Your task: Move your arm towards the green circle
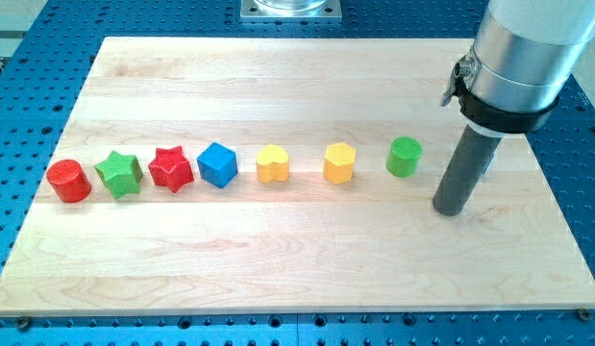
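The green circle stands on the wooden board at the right end of a row of blocks. My tip rests on the board just to the right of and below the green circle, a short gap apart from it. The dark rod rises from the tip to the silver arm body at the view's top right. A sliver of blue shows behind the rod at its right side; what it is cannot be told.
The row runs leftward from the green circle: a yellow hexagon, a yellow heart, a blue cube, a red star, a green star, a red circle. A blue perforated table surrounds the board.
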Controlling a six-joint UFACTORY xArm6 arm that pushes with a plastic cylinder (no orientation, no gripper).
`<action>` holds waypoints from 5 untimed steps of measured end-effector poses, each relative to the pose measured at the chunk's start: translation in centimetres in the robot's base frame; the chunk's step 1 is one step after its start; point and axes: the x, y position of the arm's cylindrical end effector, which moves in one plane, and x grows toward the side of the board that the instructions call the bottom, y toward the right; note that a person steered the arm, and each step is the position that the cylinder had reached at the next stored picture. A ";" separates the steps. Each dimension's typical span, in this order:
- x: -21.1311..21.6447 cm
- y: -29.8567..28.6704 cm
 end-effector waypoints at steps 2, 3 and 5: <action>-0.1 -1.3; -0.9 -1.3; -1.0 -1.3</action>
